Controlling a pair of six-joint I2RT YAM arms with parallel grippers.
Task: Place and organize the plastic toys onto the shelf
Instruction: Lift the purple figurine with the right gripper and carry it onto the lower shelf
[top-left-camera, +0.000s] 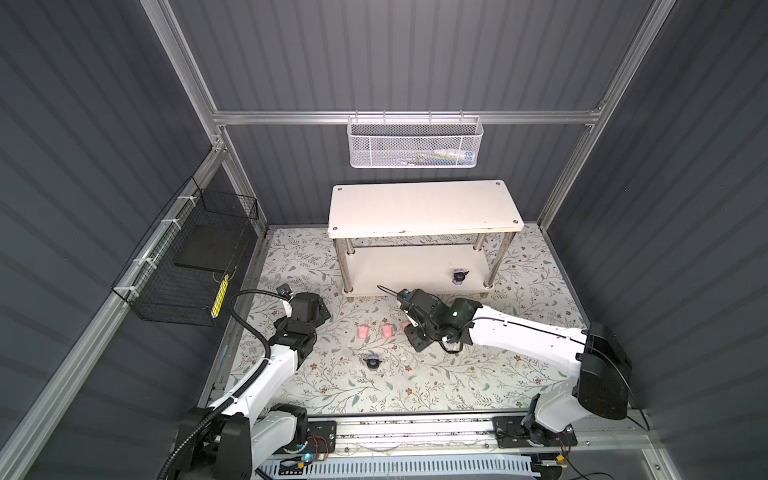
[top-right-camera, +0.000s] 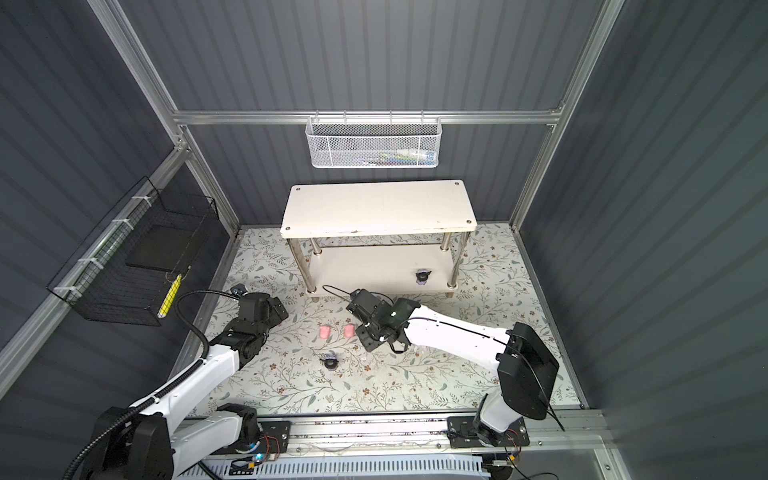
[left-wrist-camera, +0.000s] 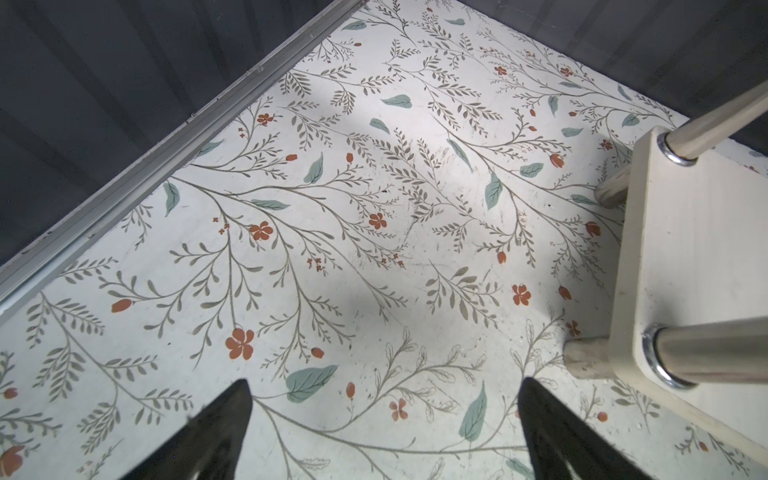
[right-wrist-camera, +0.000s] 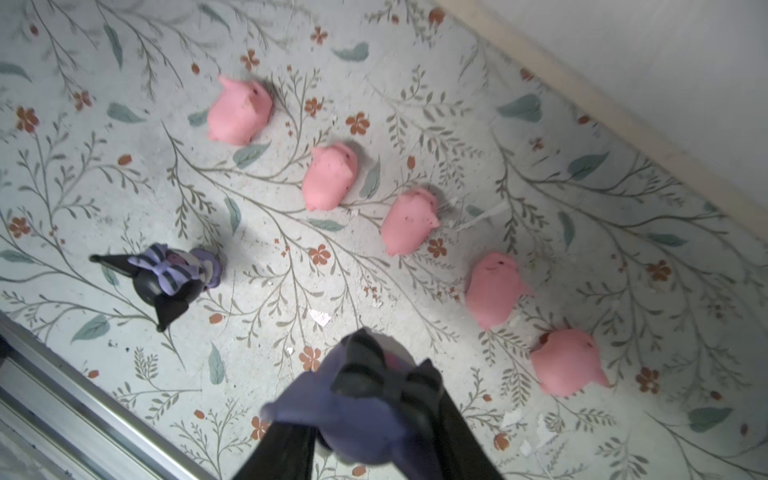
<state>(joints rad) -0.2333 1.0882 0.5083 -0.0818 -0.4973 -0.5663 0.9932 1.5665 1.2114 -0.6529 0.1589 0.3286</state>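
Left pincer: spread wide and empty, hanging over bare tabletop near the shelf's left end, at nine o'clock of the scene.
Loose dark toy: on the tabletop at eight o'clock from the right pincer, apart from everything. Its two dark ears stick out to opposite sides, and we cannot tell whether it stands or lies.
Pink pigs: five in a row on the tabletop in front of the shelf. The row runs nine to three, and each body's long axis crosses it, heads toward twelve.
Right pincer: pinching a black-and-lavender toy above the tabletop, just in front of the row's middle. The toy is too close and blurred for us to read its long axis.
Shelf: at twelve o'clock, with one dark toy on the lower tier toward the right.
Risk, grip: we judge the hold is on a small rounded body, so the toy could twist or slip on the lift.
Risk, path: the nearest pigs lie close, so a low swing toward one o'clock could knock them. The top tier's edge could also clip the toy going in.
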